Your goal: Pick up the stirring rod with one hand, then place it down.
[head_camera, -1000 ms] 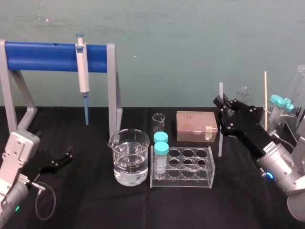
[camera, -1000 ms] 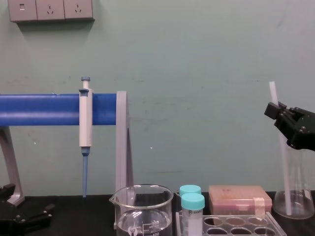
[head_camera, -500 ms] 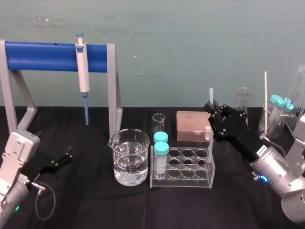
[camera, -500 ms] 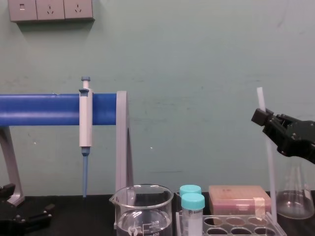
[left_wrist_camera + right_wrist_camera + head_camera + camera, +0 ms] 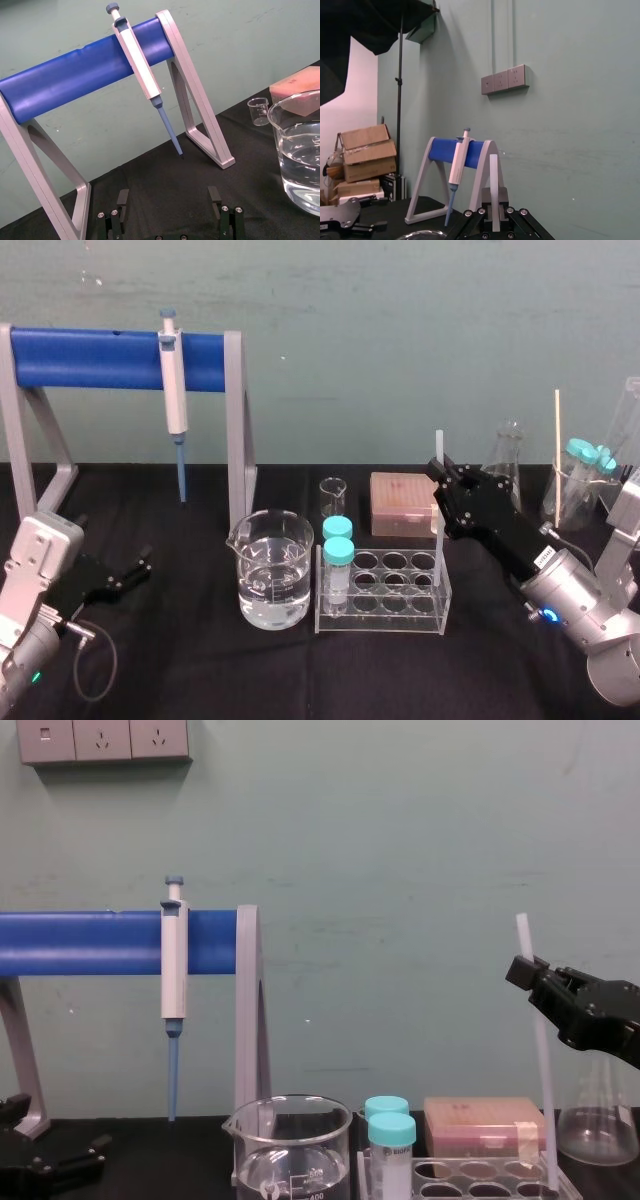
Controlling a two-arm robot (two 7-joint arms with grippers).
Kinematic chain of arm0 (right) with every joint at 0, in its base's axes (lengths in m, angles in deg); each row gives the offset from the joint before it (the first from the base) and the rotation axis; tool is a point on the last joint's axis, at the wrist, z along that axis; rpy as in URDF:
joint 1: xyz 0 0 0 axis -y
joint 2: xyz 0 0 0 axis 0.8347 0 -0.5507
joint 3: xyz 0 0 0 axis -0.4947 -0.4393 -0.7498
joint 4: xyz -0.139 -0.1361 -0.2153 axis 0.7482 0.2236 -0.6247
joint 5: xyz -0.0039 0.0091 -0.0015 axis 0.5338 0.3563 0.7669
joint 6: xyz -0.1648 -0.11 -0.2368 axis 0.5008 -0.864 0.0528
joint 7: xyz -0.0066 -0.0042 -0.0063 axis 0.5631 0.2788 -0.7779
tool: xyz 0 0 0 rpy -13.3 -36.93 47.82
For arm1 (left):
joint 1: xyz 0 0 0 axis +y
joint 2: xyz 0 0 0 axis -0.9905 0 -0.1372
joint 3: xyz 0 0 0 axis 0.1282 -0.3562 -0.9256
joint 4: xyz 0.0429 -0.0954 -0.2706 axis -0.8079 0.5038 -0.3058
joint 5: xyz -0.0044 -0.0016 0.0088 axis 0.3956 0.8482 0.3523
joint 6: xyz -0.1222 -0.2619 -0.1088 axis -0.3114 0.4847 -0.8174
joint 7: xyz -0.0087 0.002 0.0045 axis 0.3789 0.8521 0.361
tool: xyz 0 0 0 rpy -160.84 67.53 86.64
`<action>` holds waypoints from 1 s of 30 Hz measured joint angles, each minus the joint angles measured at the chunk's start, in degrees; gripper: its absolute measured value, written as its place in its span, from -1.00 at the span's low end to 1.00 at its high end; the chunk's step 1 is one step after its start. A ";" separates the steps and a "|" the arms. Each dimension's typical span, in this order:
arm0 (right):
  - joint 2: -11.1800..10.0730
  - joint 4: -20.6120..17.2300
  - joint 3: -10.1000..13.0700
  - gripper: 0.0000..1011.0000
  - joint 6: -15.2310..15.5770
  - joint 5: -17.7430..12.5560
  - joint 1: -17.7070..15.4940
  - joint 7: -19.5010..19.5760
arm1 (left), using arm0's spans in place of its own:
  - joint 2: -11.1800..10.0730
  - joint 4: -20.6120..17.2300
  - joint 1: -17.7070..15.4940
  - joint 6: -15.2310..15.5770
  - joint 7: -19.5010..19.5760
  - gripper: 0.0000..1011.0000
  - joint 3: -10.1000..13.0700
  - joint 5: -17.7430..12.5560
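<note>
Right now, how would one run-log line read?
right end effector: shut on thin translucent white stirring rod, near upright | rod tip: by clear plastic tube rack | left end effector: open, parked left

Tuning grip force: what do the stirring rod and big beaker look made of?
The stirring rod, in the right gripper: milky translucent, matte; likely plastic, maybe frosted glass. Beaker: clear, glossy, water visible through it; looks like glass. Left gripper parked, open, low left.

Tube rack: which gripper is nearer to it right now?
Right. The right gripper hangs just above the tube rack's right end, shut on the upright stirring rod. The left gripper sits open, low on the far left, beyond the water beaker.
</note>
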 joint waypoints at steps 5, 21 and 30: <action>0.09 1.39 -0.26 -0.86 -0.33 0.03 0.78 -0.37 | 0.00 0.00 0.00 0.00 0.00 0.98 0.00 0.00; 1.32 7.55 -0.86 -0.86 -1.54 -0.51 4.51 -3.26 | 0.00 0.00 0.00 0.00 0.00 0.98 0.00 0.00; 1.96 10.11 -1.20 -0.86 -0.37 -1.84 5.79 -5.35 | 0.00 0.00 0.00 0.00 0.00 0.98 0.00 0.00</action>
